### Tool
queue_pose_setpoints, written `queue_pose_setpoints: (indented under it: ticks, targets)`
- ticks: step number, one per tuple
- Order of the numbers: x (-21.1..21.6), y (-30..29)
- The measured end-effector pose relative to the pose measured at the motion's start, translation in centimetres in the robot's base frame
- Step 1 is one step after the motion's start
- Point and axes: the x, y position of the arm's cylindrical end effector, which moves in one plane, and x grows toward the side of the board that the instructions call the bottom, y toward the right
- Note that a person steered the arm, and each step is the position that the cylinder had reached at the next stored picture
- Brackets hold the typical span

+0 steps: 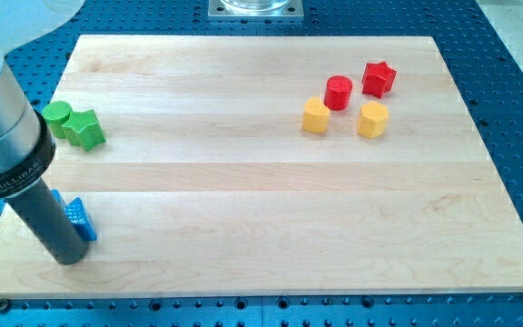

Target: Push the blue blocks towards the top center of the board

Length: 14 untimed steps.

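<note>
A blue block (79, 218) lies near the board's left edge, low in the view; its shape is partly hidden by the rod. A second sliver of blue (57, 195) shows just behind the rod, and I cannot tell if it is a separate block. My tip (67, 257) rests on the board just below and left of the blue block, touching or nearly touching it. The thick dark rod rises from there to the view's upper left.
A green cylinder (57, 113) and a green star (85, 129) sit together at the left. At the upper right are a red cylinder (338, 92), a red star (379, 78) and two yellow blocks (315, 115) (372, 119). The wooden board (261, 191) lies on a blue perforated table.
</note>
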Motion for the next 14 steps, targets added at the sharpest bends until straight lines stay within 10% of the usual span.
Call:
queue_pose_setpoints:
  ticks: [2,5,14]
  targets:
    - [2.5,-9.9]
    - [-6.0,-8.2]
    - [-1.3,8.5]
